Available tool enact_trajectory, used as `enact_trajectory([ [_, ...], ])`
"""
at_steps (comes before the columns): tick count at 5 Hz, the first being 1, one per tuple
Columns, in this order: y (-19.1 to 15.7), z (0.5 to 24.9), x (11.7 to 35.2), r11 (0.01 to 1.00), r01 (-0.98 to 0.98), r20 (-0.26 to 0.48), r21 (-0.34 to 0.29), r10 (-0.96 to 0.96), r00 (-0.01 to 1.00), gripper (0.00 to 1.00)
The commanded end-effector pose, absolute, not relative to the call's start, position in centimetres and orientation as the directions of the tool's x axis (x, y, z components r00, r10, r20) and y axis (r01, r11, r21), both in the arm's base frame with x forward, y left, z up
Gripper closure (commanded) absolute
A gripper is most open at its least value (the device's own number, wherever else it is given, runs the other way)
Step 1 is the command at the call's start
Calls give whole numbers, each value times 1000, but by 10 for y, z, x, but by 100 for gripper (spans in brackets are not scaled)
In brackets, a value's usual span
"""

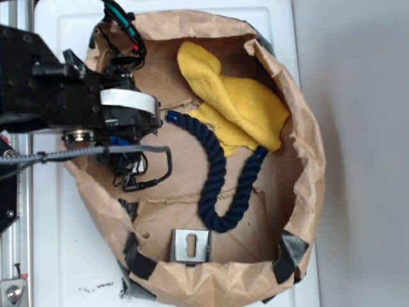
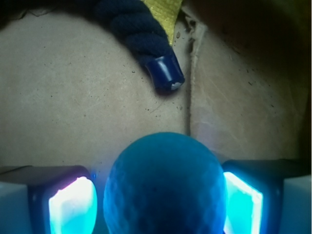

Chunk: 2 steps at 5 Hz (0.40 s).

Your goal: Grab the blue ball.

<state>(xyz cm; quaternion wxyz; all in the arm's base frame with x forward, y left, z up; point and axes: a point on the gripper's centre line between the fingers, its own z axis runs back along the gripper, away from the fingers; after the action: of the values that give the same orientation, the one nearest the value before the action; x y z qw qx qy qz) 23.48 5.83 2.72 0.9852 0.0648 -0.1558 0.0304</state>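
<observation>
Wrist view: blue ball (image 2: 165, 187) sits between gripper (image 2: 158, 202) pads (image 2: 72, 204), on cardboard floor (image 2: 73, 107) near navy rope (image 2: 141, 34) end. Jaws apart, left gap visible. Step: closing phase. Next: squeeze evenly, then lift straight.

The small teal-blue matte dimpled ball (image 2: 165, 187) shows one even colour. The thick dark navy twisted rope (image 1: 214, 176) ends in glossy blue caps. The fuzzy cloth (image 1: 239, 102) is plain yellow, the crumpled paper bin (image 1: 307, 160) brown with black tape patches.
</observation>
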Motion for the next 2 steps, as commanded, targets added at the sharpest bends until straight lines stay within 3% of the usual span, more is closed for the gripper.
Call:
enact_trajectory([
  [1,64,31,238,987,-97,288,128,57,956,100],
  [2,59,42,239,988,-102,275,112,68,959,100],
])
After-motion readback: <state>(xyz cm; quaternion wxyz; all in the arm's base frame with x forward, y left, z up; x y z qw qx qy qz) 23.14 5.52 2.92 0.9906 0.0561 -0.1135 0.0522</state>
